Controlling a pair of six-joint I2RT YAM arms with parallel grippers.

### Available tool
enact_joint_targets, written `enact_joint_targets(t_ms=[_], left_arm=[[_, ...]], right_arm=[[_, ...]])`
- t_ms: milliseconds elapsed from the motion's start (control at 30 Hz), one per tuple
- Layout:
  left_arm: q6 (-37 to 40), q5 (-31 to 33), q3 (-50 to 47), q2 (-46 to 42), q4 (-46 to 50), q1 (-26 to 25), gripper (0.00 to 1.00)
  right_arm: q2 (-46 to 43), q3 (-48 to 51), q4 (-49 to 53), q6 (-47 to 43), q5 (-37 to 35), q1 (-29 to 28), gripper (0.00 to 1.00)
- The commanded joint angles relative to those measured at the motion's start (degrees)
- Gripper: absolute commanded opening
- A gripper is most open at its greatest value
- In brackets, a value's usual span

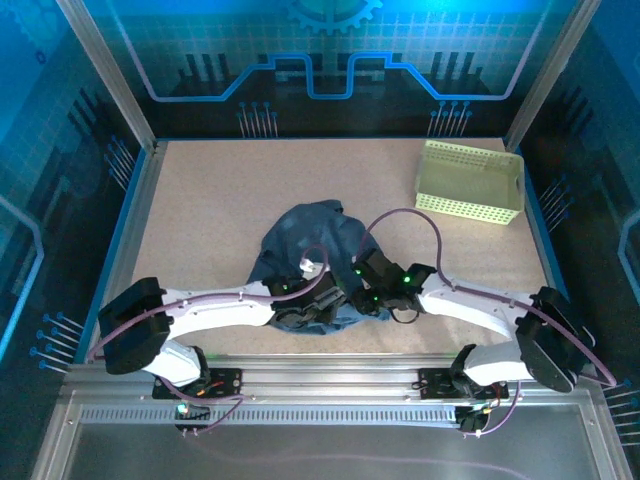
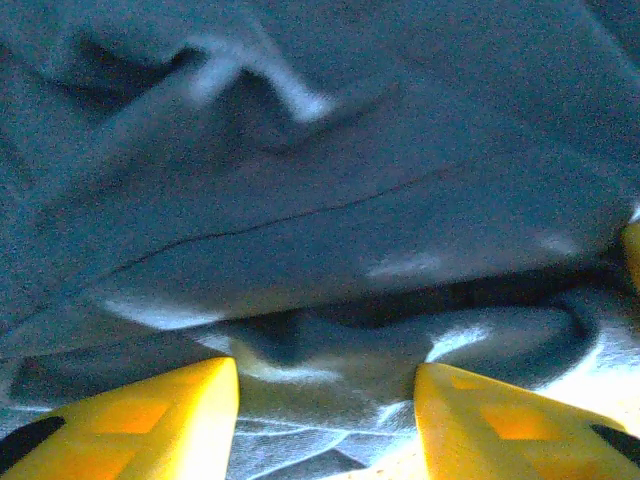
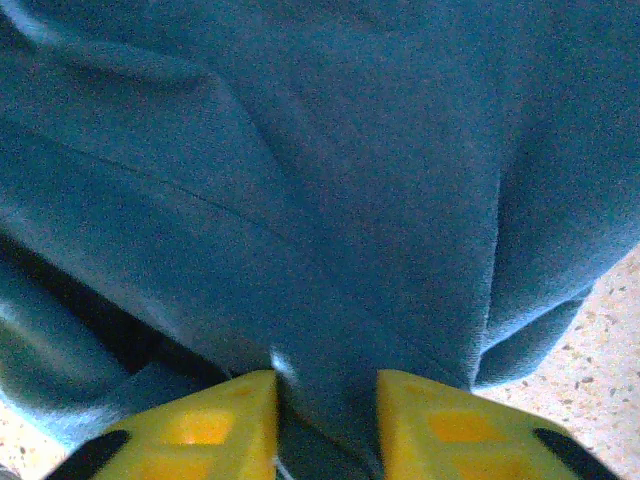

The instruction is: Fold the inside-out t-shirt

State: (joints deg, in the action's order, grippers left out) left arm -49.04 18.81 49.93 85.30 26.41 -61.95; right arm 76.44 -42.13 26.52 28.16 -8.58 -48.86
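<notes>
Right gripper [image 3: 325, 390] nearly closed, closing around fold of dark slate-blue wrinkled fabric t-shirt [image 1: 300, 235]. Left gripper [image 2: 325, 385] half spread, t-shirt fabric lay loose between fingertips.

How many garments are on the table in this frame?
1: a dark slate-blue t-shirt, bunched in a heap at the near middle of the table. Anything beneath it would be hidden.

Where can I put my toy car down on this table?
The biggest bare spot on the table is the far-left part, between the blue side rail and the t-shirt. There is also bare room in front of the basket, out to the right edge. The near middle is crowded: both arms meet there on the t-shirt.
</notes>
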Motion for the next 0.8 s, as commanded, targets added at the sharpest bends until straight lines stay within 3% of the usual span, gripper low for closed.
enact_joint_targets(t_ms=[0, 167, 233, 367, 633, 767], left_arm=[[-1.24, -1.57, -2.78, 0.24, -2.45, -0.2, 0.44], [-0.64, -2.74, -7.06, -1.62, -6.79, -0.23, 0.28], [-0.63, -2.1, -8.52, -2.44, -7.34, -0.27, 0.22], [-0.37, -1.12, -11.05, -3.91, -8.09, -0.27, 0.21], [2.83, 3.43, -11.98, -8.65, -8.05, -1.35, 0.27], [6.14, 7.4, -12.99, -17.51, -12.66, -2.65, 0.49]], right_arm=[[1.27, -1.89, -0.42, -0.55, -1.2, -0.19, 0.22], [0.29, -3.48, -0.4, -0.22, -0.37, 1.22, 0.0], [-0.56, -3.62, -0.9, -0.04, 1.72, 1.79, 0.0], [-3.47, -2.93, -1.88, 1.21, 5.59, 2.89, 0.0], [-11.06, -0.13, -8.72, 6.56, 16.61, 5.77, 0.0], [-11.51, -1.38, -8.93, 7.42, 15.05, 2.51, 0.0]])
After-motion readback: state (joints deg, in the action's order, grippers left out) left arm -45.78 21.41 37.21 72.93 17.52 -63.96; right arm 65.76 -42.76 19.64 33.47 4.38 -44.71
